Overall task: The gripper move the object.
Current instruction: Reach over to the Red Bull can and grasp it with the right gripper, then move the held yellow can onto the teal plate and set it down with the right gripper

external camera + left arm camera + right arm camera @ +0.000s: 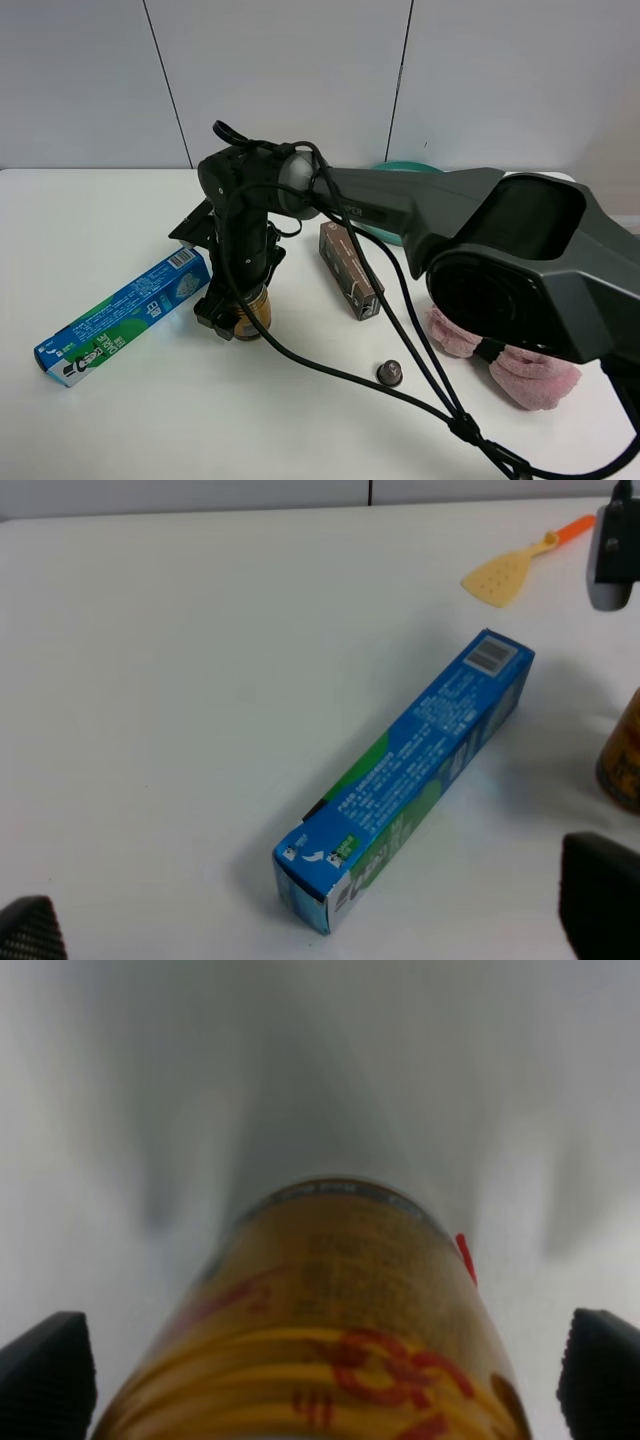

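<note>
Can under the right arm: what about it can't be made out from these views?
- Can top: exterior high view, hidden by the right end effector over it.
- Label wording: right wrist view, too close and blurred.
- Contact between fingers and can: right wrist view, frame edge cuts the fingers off.
- Green dish: exterior high view, mostly behind the arm.
</note>
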You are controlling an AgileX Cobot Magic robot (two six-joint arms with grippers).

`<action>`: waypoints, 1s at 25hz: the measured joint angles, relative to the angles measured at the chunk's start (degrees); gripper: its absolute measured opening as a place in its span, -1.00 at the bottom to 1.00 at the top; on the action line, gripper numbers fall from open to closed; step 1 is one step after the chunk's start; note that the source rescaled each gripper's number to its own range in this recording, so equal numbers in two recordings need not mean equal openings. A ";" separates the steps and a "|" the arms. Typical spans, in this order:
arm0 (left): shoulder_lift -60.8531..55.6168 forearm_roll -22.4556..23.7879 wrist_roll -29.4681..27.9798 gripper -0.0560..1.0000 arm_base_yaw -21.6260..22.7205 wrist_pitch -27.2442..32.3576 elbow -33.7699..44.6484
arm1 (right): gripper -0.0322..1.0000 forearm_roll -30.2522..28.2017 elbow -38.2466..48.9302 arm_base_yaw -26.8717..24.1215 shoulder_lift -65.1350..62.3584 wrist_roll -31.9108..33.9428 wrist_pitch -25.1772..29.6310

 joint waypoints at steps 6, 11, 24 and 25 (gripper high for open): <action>0.00 0.00 0.00 1.00 0.00 0.00 0.00 | -0.61 -0.25 0.00 0.00 0.34 -0.08 0.00; 0.00 0.00 0.00 1.00 0.00 0.00 0.00 | -0.86 -0.30 0.00 0.00 0.34 -0.08 0.05; 0.00 0.00 0.00 1.00 0.00 0.00 0.00 | -0.87 -2.40 0.00 0.00 0.28 -0.13 0.11; 0.00 0.00 0.00 1.00 0.00 0.00 0.00 | -0.87 -2.53 0.00 0.00 0.20 -0.13 0.23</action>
